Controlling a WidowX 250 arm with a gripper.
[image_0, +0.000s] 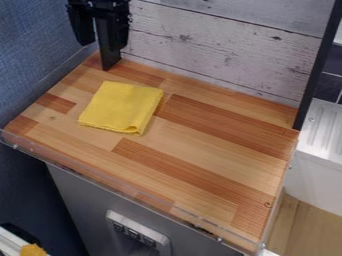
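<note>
My gripper (95, 56) hangs at the upper left, over the back left corner of the wooden tabletop. It is open, its two black fingers standing apart, and I see nothing between them. Just in front of it and slightly to the right, a folded yellow cloth (121, 107) lies flat on the wood, not touching the gripper. The cloth is roughly square, with a layered edge towards the front.
The wooden tabletop (200, 145) has a clear raised strip along its front edge. A whitewashed plank wall (220, 55) stands behind, a blue panel (33, 45) at the left. A dark upright post (315, 70) rises at the back right, beside a white ribbed surface (324, 130).
</note>
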